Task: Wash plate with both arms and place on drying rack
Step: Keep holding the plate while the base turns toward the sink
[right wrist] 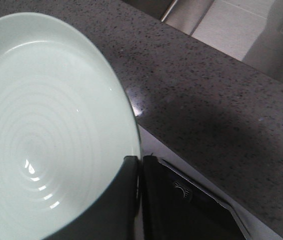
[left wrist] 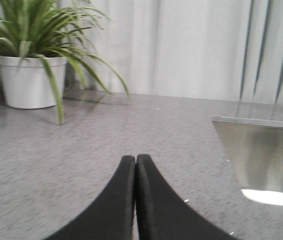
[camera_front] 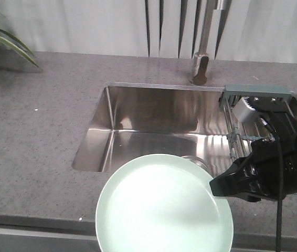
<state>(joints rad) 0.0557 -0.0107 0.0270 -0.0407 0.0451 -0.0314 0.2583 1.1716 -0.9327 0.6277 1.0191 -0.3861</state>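
The pale mint-green plate hangs tilted over the counter's front edge, just before the sink. My right gripper is shut on its right rim. In the right wrist view the two black fingers pinch the rim of the plate at the right gripper, and faint rings show inside the plate. The drying rack sits at the sink's right end, partly hidden behind the right arm. My left gripper is shut on nothing, low over the grey counter left of the sink; it does not show in the front view.
The steel sink basin lies behind the plate, with a faucet at its back edge. A potted plant in a white pot stands at the counter's far left. The grey speckled counter runs all round.
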